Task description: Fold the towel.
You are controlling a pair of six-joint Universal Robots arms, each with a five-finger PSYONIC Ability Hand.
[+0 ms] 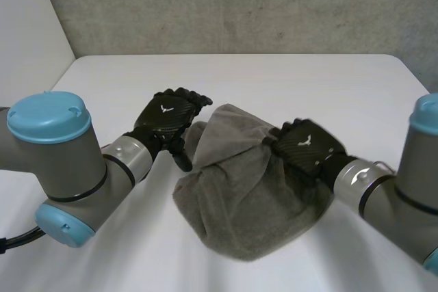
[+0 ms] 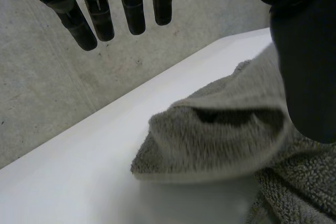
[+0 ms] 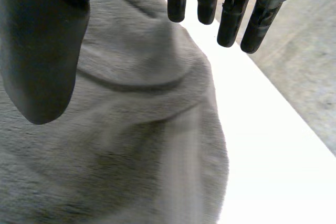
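left hand (image 1: 168, 118): unclenched, beside towel (image 1: 239, 200) | right hand (image 1: 308, 146): unclenched, over towel

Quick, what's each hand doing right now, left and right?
Left hand: open, fingers straight, holding nothing, at the towel's edge.
Right hand: open, fingers straight, over the towel, gripping nothing.

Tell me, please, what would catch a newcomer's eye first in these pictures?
A grey towel lies bunched in a rumpled heap in the middle of the white table, not yet folded. The black left hand is at the towel's far left edge and the right hand is at its right side. Both have straight fingers and neither is gripping the cloth.
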